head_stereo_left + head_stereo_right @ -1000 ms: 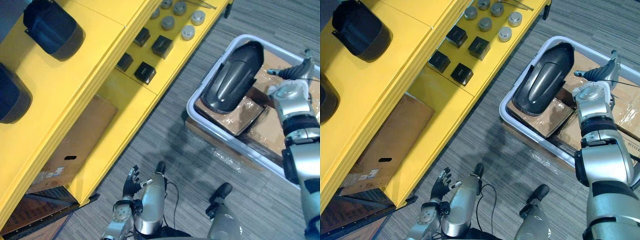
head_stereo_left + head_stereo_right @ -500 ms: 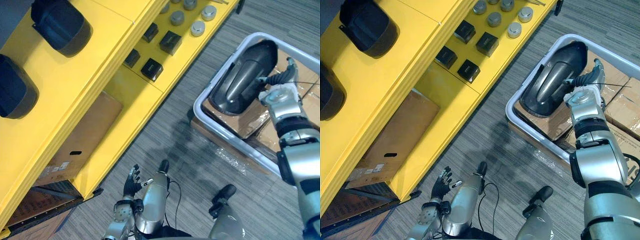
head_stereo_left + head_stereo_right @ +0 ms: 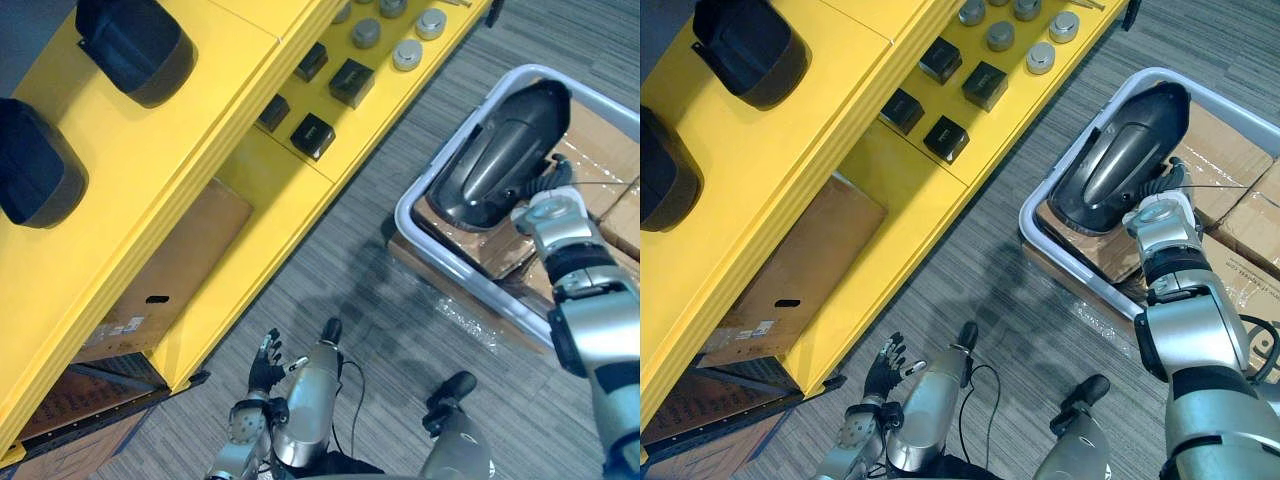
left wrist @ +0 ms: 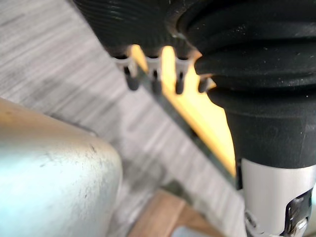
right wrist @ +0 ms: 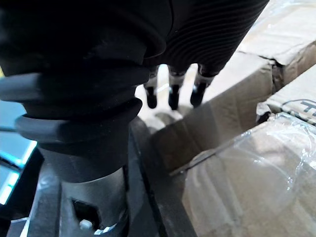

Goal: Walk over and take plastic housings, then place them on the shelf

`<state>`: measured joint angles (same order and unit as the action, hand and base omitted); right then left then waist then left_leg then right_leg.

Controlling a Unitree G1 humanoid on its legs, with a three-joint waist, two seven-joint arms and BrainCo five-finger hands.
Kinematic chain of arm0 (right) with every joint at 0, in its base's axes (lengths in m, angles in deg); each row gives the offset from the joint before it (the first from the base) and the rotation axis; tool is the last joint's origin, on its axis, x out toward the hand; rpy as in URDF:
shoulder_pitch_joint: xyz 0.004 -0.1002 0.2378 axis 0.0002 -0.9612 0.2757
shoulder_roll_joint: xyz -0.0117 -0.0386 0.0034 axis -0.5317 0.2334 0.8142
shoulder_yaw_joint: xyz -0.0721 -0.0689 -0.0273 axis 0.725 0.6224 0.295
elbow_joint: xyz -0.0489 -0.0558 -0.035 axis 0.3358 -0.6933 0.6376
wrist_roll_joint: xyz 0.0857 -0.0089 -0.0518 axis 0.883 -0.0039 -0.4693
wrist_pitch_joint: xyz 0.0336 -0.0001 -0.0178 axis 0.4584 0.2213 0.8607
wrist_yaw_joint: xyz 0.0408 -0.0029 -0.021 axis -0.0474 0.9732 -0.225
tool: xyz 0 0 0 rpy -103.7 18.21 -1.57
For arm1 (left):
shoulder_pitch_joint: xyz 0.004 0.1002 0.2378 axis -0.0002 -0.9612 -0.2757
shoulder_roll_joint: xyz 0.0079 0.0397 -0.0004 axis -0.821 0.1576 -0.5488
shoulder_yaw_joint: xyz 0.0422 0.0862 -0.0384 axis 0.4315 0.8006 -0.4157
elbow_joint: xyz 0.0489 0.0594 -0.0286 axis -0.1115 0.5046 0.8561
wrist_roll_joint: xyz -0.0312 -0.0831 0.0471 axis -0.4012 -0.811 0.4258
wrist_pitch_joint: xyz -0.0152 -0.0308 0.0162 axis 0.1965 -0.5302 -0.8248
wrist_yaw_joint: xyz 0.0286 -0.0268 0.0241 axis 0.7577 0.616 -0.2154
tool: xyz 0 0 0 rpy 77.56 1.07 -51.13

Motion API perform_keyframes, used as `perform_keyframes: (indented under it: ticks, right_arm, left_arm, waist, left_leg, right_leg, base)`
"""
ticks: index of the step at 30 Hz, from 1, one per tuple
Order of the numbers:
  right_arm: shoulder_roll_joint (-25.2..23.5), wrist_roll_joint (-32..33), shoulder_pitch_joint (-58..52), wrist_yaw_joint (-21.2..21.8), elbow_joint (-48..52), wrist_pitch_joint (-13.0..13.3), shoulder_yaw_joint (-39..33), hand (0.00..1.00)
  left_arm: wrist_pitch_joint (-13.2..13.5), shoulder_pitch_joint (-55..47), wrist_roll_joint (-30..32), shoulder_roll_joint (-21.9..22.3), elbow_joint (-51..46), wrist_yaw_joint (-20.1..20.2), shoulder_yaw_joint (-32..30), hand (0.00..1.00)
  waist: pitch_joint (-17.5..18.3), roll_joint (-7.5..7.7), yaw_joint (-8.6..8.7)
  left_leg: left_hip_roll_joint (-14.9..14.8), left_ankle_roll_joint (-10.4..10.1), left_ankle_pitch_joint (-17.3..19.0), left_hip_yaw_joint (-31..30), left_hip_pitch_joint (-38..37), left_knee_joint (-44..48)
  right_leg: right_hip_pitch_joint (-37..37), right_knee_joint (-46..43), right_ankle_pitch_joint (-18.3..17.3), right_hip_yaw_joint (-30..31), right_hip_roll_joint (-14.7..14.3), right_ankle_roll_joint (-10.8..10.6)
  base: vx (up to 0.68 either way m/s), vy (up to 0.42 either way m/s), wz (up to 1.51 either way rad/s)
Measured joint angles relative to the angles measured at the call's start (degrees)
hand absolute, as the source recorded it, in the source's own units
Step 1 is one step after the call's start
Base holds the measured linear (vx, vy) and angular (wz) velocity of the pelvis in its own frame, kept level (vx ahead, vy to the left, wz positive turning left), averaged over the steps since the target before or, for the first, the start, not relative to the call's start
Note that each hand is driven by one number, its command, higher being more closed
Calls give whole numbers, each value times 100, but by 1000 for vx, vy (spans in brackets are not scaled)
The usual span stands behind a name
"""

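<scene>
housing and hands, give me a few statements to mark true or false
1. A dark housing lies in the white bin. True.
2. The bin stands on the yellow shelf. False: it is beside the shelf, across a strip of carpet.
3. Two dark housings sit on the shelf's top level. True.
4. The left hand holds a housing. False: it hangs low over the carpet, fingers straight, holding nothing.
5. The right hand is at the housing in the bin. True.
</scene>
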<state>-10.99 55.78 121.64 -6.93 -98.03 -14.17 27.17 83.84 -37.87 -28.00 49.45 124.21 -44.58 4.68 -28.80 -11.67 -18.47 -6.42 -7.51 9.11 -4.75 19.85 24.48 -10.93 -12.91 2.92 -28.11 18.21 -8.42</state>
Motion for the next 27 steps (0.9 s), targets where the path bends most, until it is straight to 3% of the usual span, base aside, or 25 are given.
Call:
perform_keyframes:
  ticks: [11,16,21,27]
  right_arm:
    - [141,-272,1,23,-122,-643,-99,100]
    - [94,-359,-4,40,-216,-766,-294,100]
    - [106,-455,-8,-146,-322,-729,-553,100]
    - [418,-717,-86,-390,-478,-86,-553,100]
  left_arm:
    - [-164,1,-221,-3,28,0,140,0]
    - [-179,-1,-229,42,97,4,160,0]
    - [-179,-4,-229,47,96,11,155,0]
    - [-136,-128,-223,47,-27,41,49,0]
  waist:
    - [101,-147,-37]
    - [158,-227,-30]
    - [162,-232,-15]
    - [151,-216,70]
  left_leg:
    - [23,-4,-2,-78,-3,-24]
    - [8,-4,-3,-67,-3,-31]
    - [6,-4,-2,-74,-8,-21]
    - [9,-6,1,-76,-11,4]
  right_leg:
    - [-30,-153,-139,-95,66,-5]
    - [-48,-181,-137,-82,65,-7]
    - [-43,-161,-133,-78,70,-8]
    - [4,-82,-80,-80,22,-21]
  base:
    - [-13,5,4]
    - [4,0,-1]
    - [-23,11,1]
    - [-21,9,0]
